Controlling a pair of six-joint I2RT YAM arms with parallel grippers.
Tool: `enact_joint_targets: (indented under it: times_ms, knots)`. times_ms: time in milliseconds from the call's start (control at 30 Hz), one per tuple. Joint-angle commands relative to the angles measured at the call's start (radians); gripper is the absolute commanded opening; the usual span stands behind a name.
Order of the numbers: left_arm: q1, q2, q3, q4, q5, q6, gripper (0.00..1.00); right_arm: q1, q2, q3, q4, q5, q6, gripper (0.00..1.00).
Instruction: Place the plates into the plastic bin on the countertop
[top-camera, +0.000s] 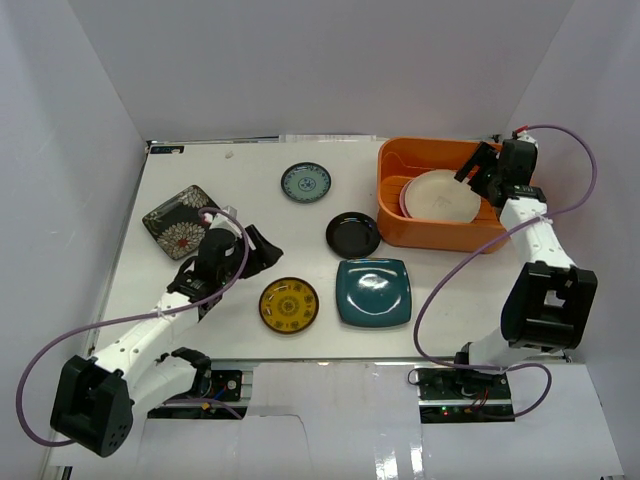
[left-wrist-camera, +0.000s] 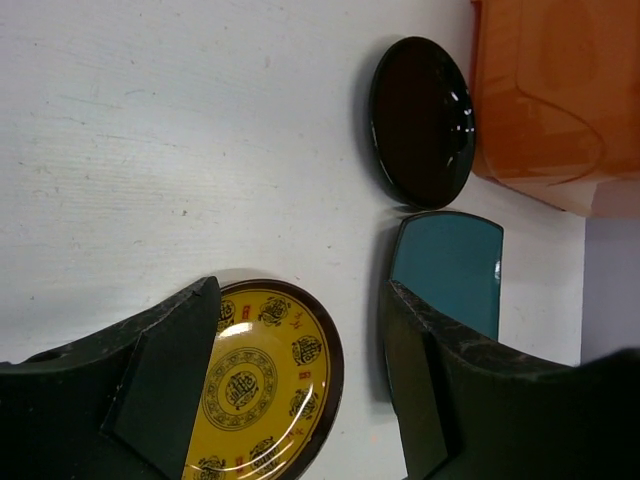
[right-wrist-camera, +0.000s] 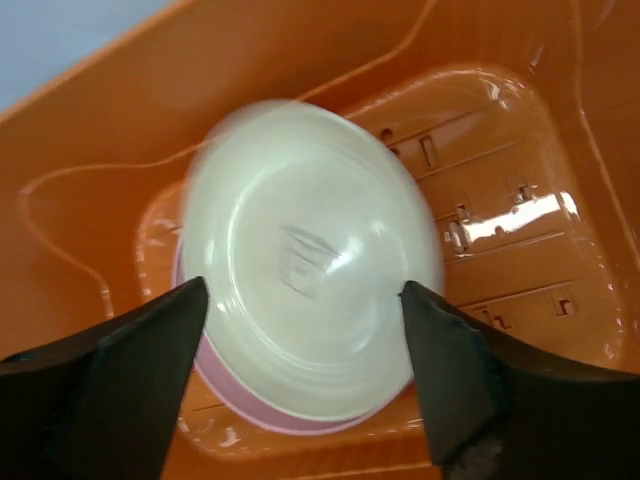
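The orange plastic bin (top-camera: 440, 237) stands at the back right of the white countertop (top-camera: 240, 190). A cream plate (top-camera: 443, 196) lies in it on a pink plate (top-camera: 404, 198). My right gripper (top-camera: 478, 165) hovers open over them; in the right wrist view the gripper (right-wrist-camera: 304, 288) straddles the blurred cream plate (right-wrist-camera: 300, 200), the pink plate (right-wrist-camera: 240, 400) below it, without touching. My left gripper (top-camera: 262, 250) is open and empty above the yellow-patterned plate (top-camera: 289, 305). In the left wrist view the gripper (left-wrist-camera: 300, 290) frames that plate (left-wrist-camera: 265, 380).
On the countertop lie a round black plate (top-camera: 353, 235), a square dark teal plate (top-camera: 373, 292), a round teal-patterned plate (top-camera: 306, 182) and a square black flowered plate (top-camera: 180, 220). White walls enclose the table. The bin's slotted floor (right-wrist-camera: 500, 200) shows right of the stacked plates.
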Motion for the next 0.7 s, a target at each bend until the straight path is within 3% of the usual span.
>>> enact_joint_targets:
  times_ms: [0,100,200,233,267,333,367,400,433,500,567,667]
  knots:
    - [-0.003,0.060,0.043,0.030,-0.003,0.003,0.75,0.004,-0.150,0.031,0.052,-0.116,0.008,0.87]
    - [-0.003,0.109,0.020,0.066,-0.020,-0.011,0.74,0.073,-0.284,-0.030,0.072,-0.173,0.002,0.86]
    - [-0.003,0.176,0.047,0.111,-0.026,-0.035,0.74,0.272,-0.429,-0.178,0.112,-0.158,-0.035,0.76]
    - [-0.005,0.225,0.061,0.119,-0.026,-0.043,0.74,0.397,-0.459,-0.284,0.129,-0.155,-0.027,0.73]
    - [-0.005,0.247,0.072,0.152,-0.031,-0.049,0.74,0.463,-0.488,-0.341,0.173,-0.144,-0.021,0.62]
    - [-0.002,0.325,0.124,0.182,-0.083,-0.058,0.73,0.656,-0.539,-0.435,0.181,-0.120,-0.004,0.54]
    - [0.006,0.357,0.153,0.179,-0.098,-0.064,0.74,0.715,-0.546,-0.503,0.207,-0.086,0.000,0.30]
    - [0.012,0.393,0.184,0.177,-0.105,-0.066,0.74,0.770,-0.543,-0.530,0.219,-0.078,0.010,0.21]
    - [0.017,0.426,0.240,0.180,-0.112,-0.069,0.74,0.868,-0.536,-0.548,0.228,-0.074,0.014,0.18]
    - [0.041,0.525,0.285,0.208,-0.109,-0.096,0.75,0.989,-0.476,-0.570,0.259,-0.037,0.017,0.21]
    - [0.067,0.639,0.360,0.223,-0.106,-0.106,0.76,1.036,-0.413,-0.547,0.252,-0.034,-0.007,0.27]
    - [0.125,0.817,0.507,0.177,-0.043,-0.121,0.76,1.067,-0.285,-0.475,0.277,-0.073,-0.035,0.50]
